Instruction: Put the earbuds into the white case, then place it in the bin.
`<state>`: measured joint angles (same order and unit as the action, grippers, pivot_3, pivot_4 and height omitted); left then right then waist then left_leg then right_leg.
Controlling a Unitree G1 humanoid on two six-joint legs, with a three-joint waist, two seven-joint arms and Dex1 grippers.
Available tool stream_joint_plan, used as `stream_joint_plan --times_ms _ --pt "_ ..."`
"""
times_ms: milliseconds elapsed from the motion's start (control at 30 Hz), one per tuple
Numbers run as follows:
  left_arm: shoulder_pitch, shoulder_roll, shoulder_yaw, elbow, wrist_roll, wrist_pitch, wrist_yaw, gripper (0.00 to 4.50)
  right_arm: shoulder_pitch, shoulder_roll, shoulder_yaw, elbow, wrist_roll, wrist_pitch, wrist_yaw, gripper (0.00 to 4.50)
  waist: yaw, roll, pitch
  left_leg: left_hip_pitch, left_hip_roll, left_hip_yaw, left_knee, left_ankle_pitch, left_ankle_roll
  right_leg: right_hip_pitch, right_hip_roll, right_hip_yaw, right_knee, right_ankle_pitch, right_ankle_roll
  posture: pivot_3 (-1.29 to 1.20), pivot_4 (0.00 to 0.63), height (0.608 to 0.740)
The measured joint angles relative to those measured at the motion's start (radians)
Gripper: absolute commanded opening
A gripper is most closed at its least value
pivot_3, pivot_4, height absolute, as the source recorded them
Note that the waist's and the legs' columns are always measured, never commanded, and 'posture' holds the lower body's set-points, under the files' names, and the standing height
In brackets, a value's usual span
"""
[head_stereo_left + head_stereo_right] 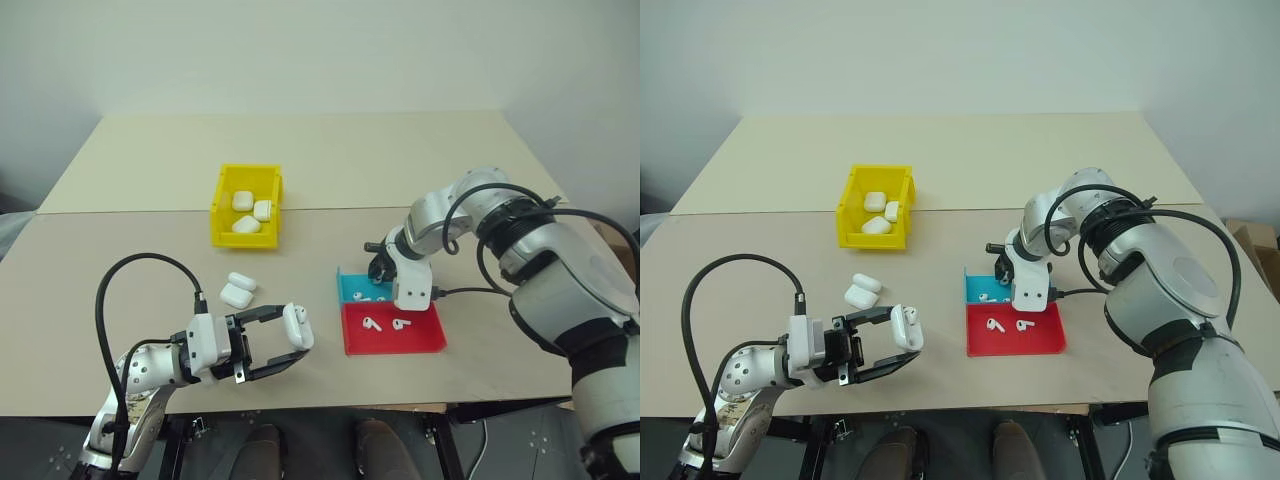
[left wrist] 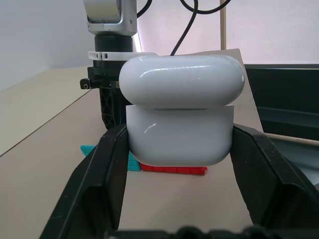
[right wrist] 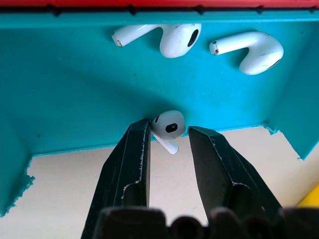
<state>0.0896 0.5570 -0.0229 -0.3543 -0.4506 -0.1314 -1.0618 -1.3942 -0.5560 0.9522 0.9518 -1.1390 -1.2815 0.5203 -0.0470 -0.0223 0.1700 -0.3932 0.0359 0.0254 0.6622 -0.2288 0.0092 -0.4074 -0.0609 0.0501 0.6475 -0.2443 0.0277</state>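
Right wrist view: right gripper [image 3: 168, 137] pts down into the teal tray [image 3: 75, 74], fingers [image 3: 132, 159] partly spread w/ one earbud [image 3: 168, 124] between the tips. Bud head touches the one finger; can't confirm the other finger has contact, so grip not proven. Two more earbuds [image 3: 164, 37] lie loose on the teal floor near the top of that frame.

Left eye view: same gripper at centre-right, over the teal tray, which butts against the red tray [image 1: 395, 335]. Two more buds on the red one [image 1: 372, 324].

Left gripper [image 1: 275, 340] lower left of frame, level, pinching the white case [image 1: 297, 325] between its tips. Left wrist view shows the case [image 2: 182, 117] clamped by its lower body, lid up; can't tell if the lid is cracked open or just seated.

One spare case [image 1: 238, 290] on the table [image 1: 420, 160] just above the left gripper. The bin [image 1: 222, 222], upper left of centre, already has three cases inside.

Step, my read: picking the first bud, nothing loaded into the held case yet. Next needs: close fully on the bud, lift clear of the tray wall, carry to the case at lower left, line the stem w/ its socket. Case lid must be open for that. Risk: tiny glossy bud, could slip or twist in the pinch.
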Motion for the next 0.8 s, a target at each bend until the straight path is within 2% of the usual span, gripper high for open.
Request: stream_joint_plan --times_ms 800 --pt "-0.001 0.000 0.000 0.000 0.003 0.000 0.001 2.77 -0.008 -0.003 0.023 -0.003 -0.043 -0.013 -0.047 1.61 0.001 0.000 0.000 0.003 0.000 0.001 -0.001 0.000 0.000 0.001 0.000 0.002 0.000 0.000 0.000 0.00 0.150 0.740"
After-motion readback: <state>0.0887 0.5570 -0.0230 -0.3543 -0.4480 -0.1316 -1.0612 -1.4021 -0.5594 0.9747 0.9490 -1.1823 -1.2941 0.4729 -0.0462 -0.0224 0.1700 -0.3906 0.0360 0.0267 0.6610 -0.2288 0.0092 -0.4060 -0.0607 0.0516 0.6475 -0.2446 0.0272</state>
